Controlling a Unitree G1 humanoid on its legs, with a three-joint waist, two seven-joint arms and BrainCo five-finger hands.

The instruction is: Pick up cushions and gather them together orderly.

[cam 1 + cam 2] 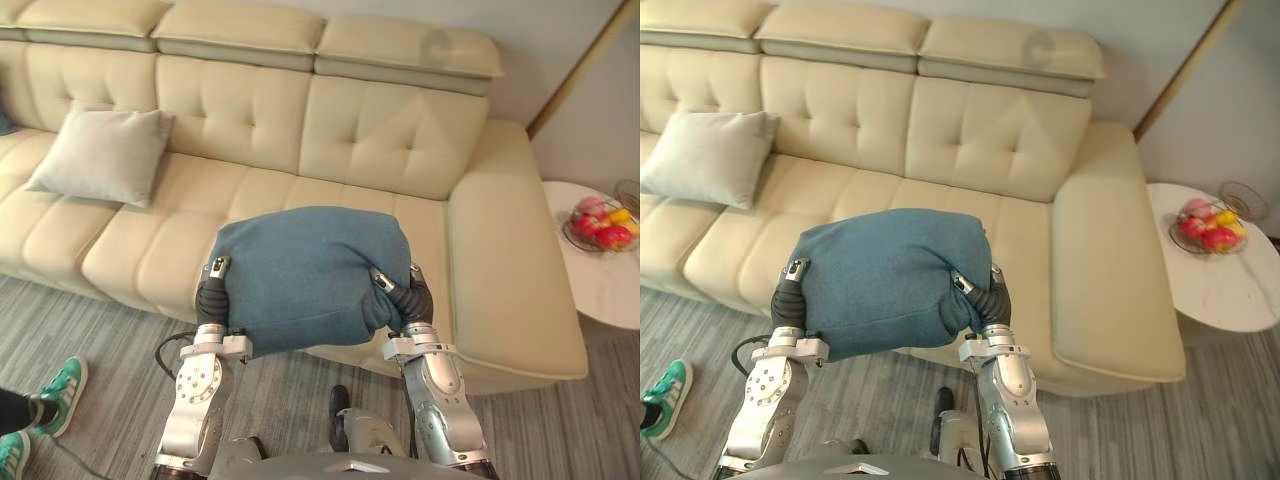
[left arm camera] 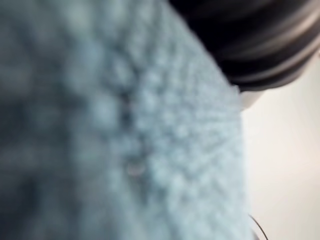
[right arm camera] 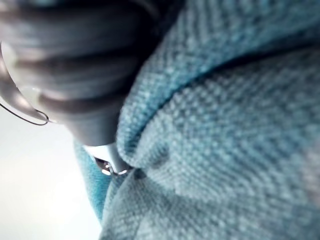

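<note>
Left eye view: the blue cushion (image 1: 305, 275) is held up between both hands, before the sofa (image 1: 400, 130). At one side the right hand (image 1: 408, 296) pinches bunched fabric. At the other side the left hand (image 1: 211, 296) presses in, its grip impossible to tell. A pale cushion (image 1: 103, 155) rests on the seat.

A cream tufted sofa (image 1: 380, 130) is carrying a pale grey cushion (image 1: 100, 155), which is leaning against the backrest. Just beside the sofa's right arm, a round white side table (image 1: 600, 290) is holding a wire bowl of fruit (image 1: 600, 226) (red and yellow pieces).
</note>
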